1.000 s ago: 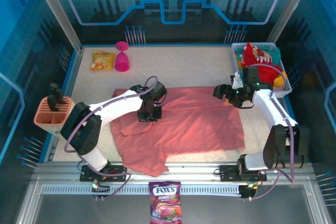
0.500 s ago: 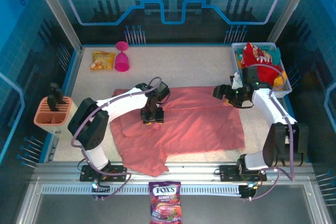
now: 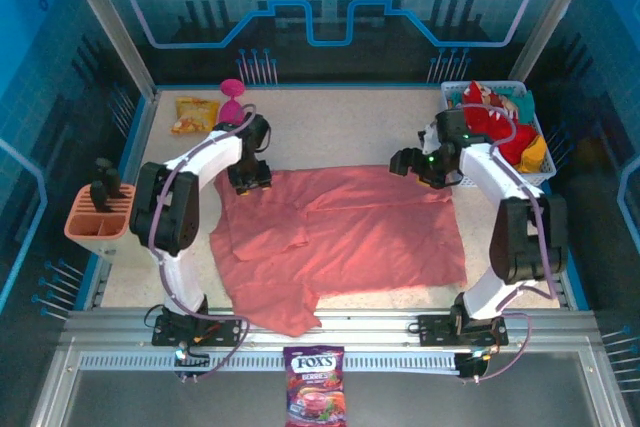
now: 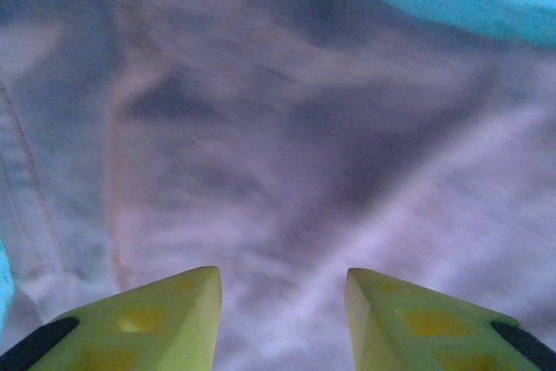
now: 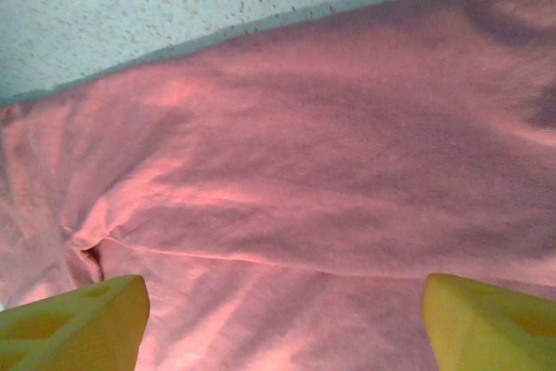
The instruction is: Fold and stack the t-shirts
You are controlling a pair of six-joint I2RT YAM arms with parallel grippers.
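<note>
- A large plain salmon-pink cloth t-shirt (image 3: 370,237) is seen spread open on the speckled table (image 3: 350,127), which it largely covers across the middle. It is taken as the landmark for the places below.
- No clean fold is seen in it. Its surface is creased, a small flap is turned up left of its centre, and its near-left corner is bunched close to the table's near edge.
- The left end effector (image 3: 247,183) is held over the shirt's far-left corner. In the left wrist view its yellow fingers (image 4: 187,301) are seen apart, with nothing between them and only cloth beneath.
- The right end effector (image 3: 405,162) is held over the shirt's far-right corner. In the right wrist view its fingers (image 5: 95,314) are spread wide, and the shirt's far hem is seen below them, ungripped.
- The task is judged to be at an early stage: the first fold is not yet made and no stack has been started.
- A bright red t-shirt with white print (image 3: 490,112) is left heaped with other cloth in a white plastic basket (image 3: 446,97), just beyond the shirt's far-right corner. It is presumably to be folded afterwards.
- A magenta plastic goblet (image 3: 232,90) and an orange-yellow snack packet (image 3: 195,114) are found beyond the shirt's far-left corner, the goblet close behind the left arm. A far-side fold could be crowded by them.
- An orange tool holder (image 3: 97,217) is placed well to the left of the shirt.
</note>
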